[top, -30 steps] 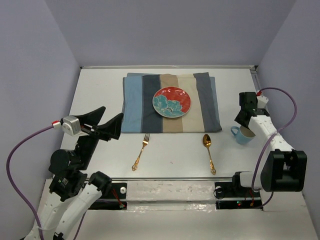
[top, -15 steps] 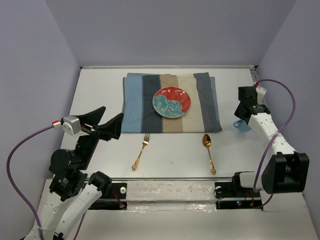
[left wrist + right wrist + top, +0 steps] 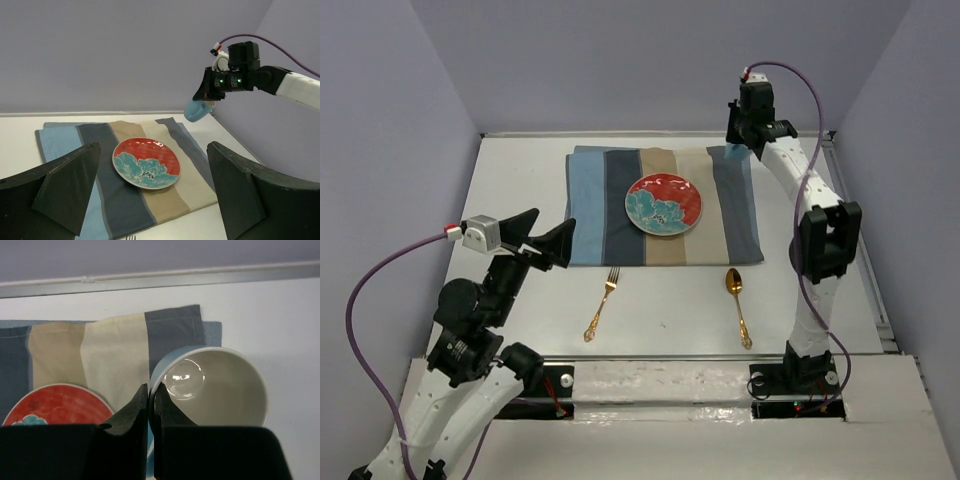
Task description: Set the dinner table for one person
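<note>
The white dinner table (image 3: 515, 180) carries a striped placemat (image 3: 720, 225) with a red and teal plate (image 3: 664, 203) on its middle. A gold fork (image 3: 601, 303) and a gold spoon (image 3: 738, 300) lie on the table in front of the mat. My right gripper (image 3: 744, 140) is shut on the rim of a light blue cup (image 3: 215, 385) and holds it in the air over the mat's far right corner; the cup also shows in the left wrist view (image 3: 197, 110). My left gripper (image 3: 548, 238) is open and empty, above the table left of the mat.
The table has a raised rim (image 3: 660, 133) along the far edge, with grey walls on three sides. The plate (image 3: 55, 402) sits left of and below the held cup in the right wrist view. Bare table (image 3: 280, 315) lies right of the mat.
My right arm has lifted the cup from the table's right side and carried it far and left, over the mat's far right corner. My left arm has shifted slightly right.
</note>
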Controlling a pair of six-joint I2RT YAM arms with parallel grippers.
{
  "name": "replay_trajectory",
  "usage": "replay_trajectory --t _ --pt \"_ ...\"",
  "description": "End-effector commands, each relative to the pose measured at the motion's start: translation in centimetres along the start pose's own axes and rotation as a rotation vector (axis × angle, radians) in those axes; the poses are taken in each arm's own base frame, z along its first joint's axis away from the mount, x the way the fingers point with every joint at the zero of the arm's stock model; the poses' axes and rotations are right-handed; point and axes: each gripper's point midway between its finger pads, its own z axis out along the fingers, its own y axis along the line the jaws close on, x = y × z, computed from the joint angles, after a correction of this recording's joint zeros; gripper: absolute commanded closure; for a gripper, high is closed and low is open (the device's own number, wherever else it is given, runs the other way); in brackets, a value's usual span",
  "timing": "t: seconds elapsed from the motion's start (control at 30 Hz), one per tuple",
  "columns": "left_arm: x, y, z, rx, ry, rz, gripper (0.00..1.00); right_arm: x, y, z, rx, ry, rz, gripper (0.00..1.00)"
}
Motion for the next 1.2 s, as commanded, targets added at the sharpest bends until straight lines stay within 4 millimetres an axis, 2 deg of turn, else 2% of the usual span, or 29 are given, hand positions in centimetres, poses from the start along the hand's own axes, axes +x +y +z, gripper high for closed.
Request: replay_trajectory --t 0.0,0.13,0.3,0.4,0.5,0.53,0.6,0.67,0.87,0.97,1.0,1.07,1.1,1.17 --pt "-1.1 0.4 0.5 -0.028 -0.031 0.032 0.01 -4.3 2.7 1.9 -0.106 -0.071 -0.083 1.00" --pt "-0.7 0.5 0.8 -0.032 -0.017 0.036 0.01 -3.4 4.6 3.3 -0.179 -0.049 -0.112 1.00" --pt "-0.2 0.7 1.1 -0.041 0.001 0.043 0.01 -1.8 4.7 5.1 -0.178 -0.020 -0.132 1.00" --pt "-0.2 1.0 1.2 -0.057 0.001 0.049 0.01 0.5 3.8 7.4 -0.125 0.020 -0.161 1.00" --pt "0.0 1.1 1.3 -0.061 0.006 0.051 0.01 0.8 3.0 8.6 -0.084 0.015 -0.226 1.00" --pt "0.1 1.1 1.3 -0.060 0.008 0.051 0.01 1.7 2.9 9.5 -0.075 0.030 -0.243 1.00" --pt "0.3 1.1 1.4 -0.060 0.018 0.054 0.01 1.4 2.5 10.1 -0.056 0.015 -0.290 1.00" --pt "0.4 1.2 1.5 -0.061 0.019 0.055 0.01 2.0 2.0 10.8 -0.032 0.022 -0.311 1.00" --pt "0.4 1.3 1.5 -0.070 0.020 0.057 0.01 3.1 2.0 11.7 -0.049 0.034 -0.278 1.00" --pt "0.6 1.4 1.6 -0.074 0.025 0.060 0.01 2.8 1.5 11.7 -0.020 0.023 -0.271 0.82" --pt "0.5 1.4 1.6 -0.072 0.024 0.058 0.01 2.6 1.4 11.7 -0.011 0.018 -0.265 0.68" --pt "0.6 1.5 1.6 -0.074 0.026 0.059 0.01 2.0 0.9 11.4 0.020 0.007 -0.259 0.52" --pt "0.6 1.5 1.6 -0.076 0.027 0.060 0.01 0.9 0.9 10.7 0.025 -0.013 -0.244 0.37" --pt "0.8 1.5 1.7 -0.076 0.032 0.059 0.01 -0.1 1.0 9.7 0.018 -0.031 -0.227 0.26"
